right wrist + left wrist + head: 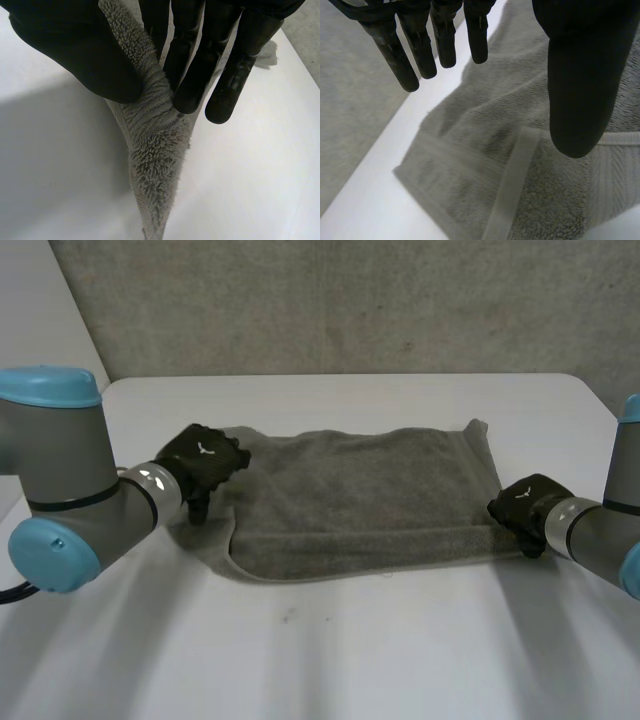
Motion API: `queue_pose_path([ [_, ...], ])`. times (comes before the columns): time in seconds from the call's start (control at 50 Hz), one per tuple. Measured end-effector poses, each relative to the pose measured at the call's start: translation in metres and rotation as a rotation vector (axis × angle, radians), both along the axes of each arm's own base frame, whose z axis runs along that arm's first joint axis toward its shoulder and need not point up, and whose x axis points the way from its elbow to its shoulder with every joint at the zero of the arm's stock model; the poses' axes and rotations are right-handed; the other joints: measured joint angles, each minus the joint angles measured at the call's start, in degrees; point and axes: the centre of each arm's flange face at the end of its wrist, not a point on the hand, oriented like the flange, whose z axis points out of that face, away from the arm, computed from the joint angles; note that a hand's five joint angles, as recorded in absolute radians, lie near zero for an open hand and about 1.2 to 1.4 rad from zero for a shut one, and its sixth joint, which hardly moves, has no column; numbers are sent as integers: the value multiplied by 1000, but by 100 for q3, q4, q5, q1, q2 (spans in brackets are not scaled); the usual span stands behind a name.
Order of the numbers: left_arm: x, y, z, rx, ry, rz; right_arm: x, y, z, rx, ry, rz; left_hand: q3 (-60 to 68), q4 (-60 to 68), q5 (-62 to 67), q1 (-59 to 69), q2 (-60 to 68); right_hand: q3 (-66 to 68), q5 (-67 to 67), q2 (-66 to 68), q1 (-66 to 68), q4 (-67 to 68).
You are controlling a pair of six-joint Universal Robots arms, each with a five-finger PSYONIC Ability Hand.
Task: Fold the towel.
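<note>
A grey towel lies folded on the white table, its long side running left to right. My left hand hovers over the towel's left end, open, fingers and thumb straight and spread above the cloth without holding it. My right hand is at the towel's near right corner. In the right wrist view its thumb and fingers pinch a bunched fold of the towel, which hangs lifted off the table.
A grey wall runs behind the table's far edge. Bare tabletop lies in front of the towel and beyond it. The left arm's elbow stands at the near left, the right arm at the right edge.
</note>
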Motion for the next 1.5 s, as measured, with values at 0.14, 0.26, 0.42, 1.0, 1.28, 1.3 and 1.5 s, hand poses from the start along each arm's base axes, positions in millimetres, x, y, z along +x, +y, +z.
queue_pose_path([
  [0.14, 1, 2, -17, 86, -32, -33, 0, 1, -5, 11, 4, 2, 110, 110, 108, 125, 103, 0, 0, 0, 0, 0],
  [0.26, 3, 6, -22, 119, -44, -32, 0, 1, -9, 20, 6, 3, -8, -9, -19, 48, -11, 0, 2, 0, 0, 0],
  [0.42, 2, 2, -29, 107, -83, -50, 1, 3, -11, 27, 7, 7, -20, -21, -27, 17, -22, 0, 3, 0, 0, 0],
  [1.0, 7, -8, -46, 105, -195, -56, 2, 2, -15, 31, 10, 7, 4514, 4524, 4476, 4394, 4539, 0, 3, 0, 0, 0],
  [1.28, 33, 15, 5, 40, -186, 42, -4, 12, 17, 22, 9, -6, 4933, 4941, 4846, 4622, 4943, 0, 3, 0, 0, 0],
  [1.3, 38, 22, 17, 21, -167, 58, -6, 15, 25, 27, 9, -10, 4934, 4944, 4853, 4622, 4945, 0, 3, 0, 0, 0],
  [1.5, 73, 64, 94, -90, 98, 225, -21, 48, 111, -29, -10, -24, 4939, 4960, 4853, 4660, 4949, 0, 3, 0, 0, 0],
])
